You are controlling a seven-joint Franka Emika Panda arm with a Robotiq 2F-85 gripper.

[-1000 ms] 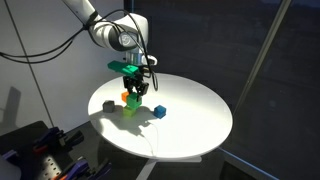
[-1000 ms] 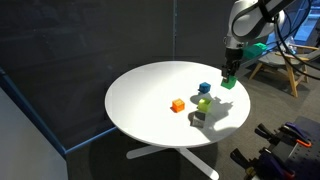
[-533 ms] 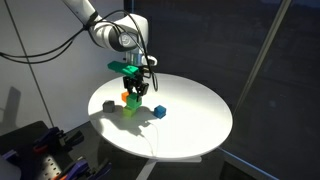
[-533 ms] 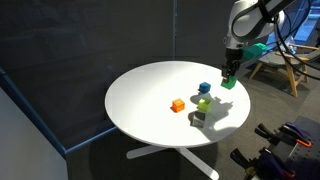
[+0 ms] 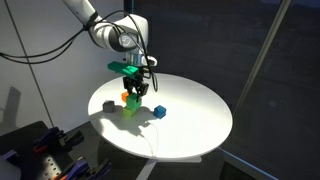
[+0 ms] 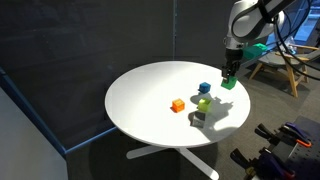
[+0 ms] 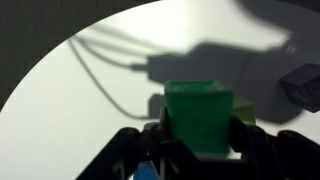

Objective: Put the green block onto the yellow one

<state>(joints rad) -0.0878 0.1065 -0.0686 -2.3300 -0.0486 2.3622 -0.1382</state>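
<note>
nothing moved (claw, green block included).

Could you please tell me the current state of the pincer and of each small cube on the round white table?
Pincer: shut on the green cube.
Small bright green cube: gripped, held off the table, not yet on the yellow one.
Small pale yellow-lime cube: resting on the round white table, nothing on top.
Small orange cube: resting on the table, free.
Small blue cube: resting on the table, free.
</note>
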